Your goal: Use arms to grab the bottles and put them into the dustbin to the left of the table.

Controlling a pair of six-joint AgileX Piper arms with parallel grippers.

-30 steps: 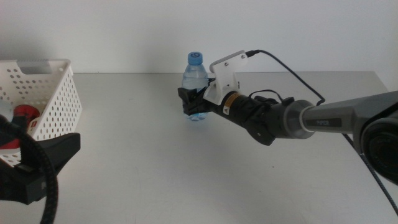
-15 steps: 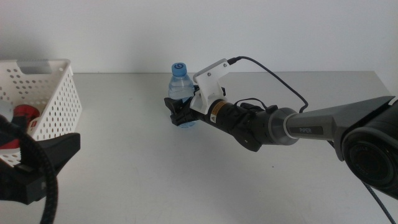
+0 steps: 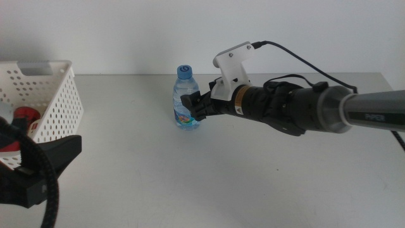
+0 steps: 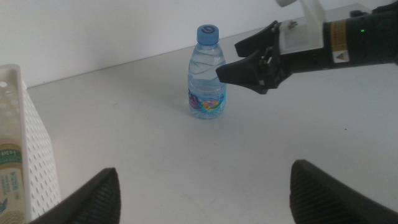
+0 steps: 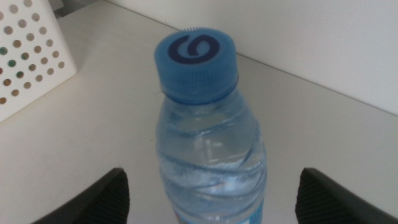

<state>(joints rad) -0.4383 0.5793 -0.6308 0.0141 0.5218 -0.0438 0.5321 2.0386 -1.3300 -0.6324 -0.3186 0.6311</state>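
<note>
A small clear water bottle with a blue cap [image 3: 185,101] [image 4: 208,74] [image 5: 208,143] stands upright on the grey table [image 3: 209,183], left of its centre. My right gripper [image 3: 190,104] [image 4: 227,59] [image 5: 211,180] is open just to the bottle's right, its jaws spread and holding nothing. The white perforated dustbin [image 3: 54,101] [image 4: 34,155] [image 5: 28,56] stands at the table's left, with a red can [image 3: 25,115] and a pale-yellow labelled bottle [image 4: 9,180] inside. Near the bottom left corner of the middle view, my left gripper [image 3: 44,161] [image 4: 205,199] waits open.
A white wall runs behind the table's far edge. The table's right edge [image 3: 389,79] shows at the far right. Black cable from the right arm's wrist camera mount [image 3: 231,60] arcs above the arm.
The right arm carried the water bottle leftward across the table, stood it there, opened its jaws and drew back slightly to the right. The left arm stayed still.
</note>
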